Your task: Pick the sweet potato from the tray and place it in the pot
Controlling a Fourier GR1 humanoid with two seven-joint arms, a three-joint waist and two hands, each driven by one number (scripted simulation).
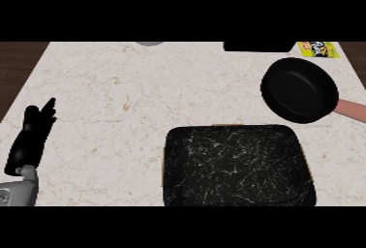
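At the left edge we see the left hand [30, 135]. It rests over the pale marble tabletop [121, 97] with its fingers straight and pointing up, and it holds nothing. Its grey forearm comes in from the lower left corner.

Moving to the middle, at the far edge of the tabletop there is a small grey round thing [148, 43], cut by the border, and we cannot tell what it is.

Lower, right of the middle, lies the tray [238, 167]. It is black and square with rounded corners, its surface has thin white veins, and a thin tan rim shows along its left and upper sides. We see no sweet potato on the tray, and we cannot find it anywhere else on the tabletop.

Further right and higher stands the pot [298, 90]. It is round and black, and its pinkish handle [352, 110] goes to the right edge. The pot is near the upper right corner of the tray but does not touch it.

At the far edge, above the pot, there is a dark object [259, 46] and just beside it a yellow packet [319, 49].

The right hand is not visible in this view.
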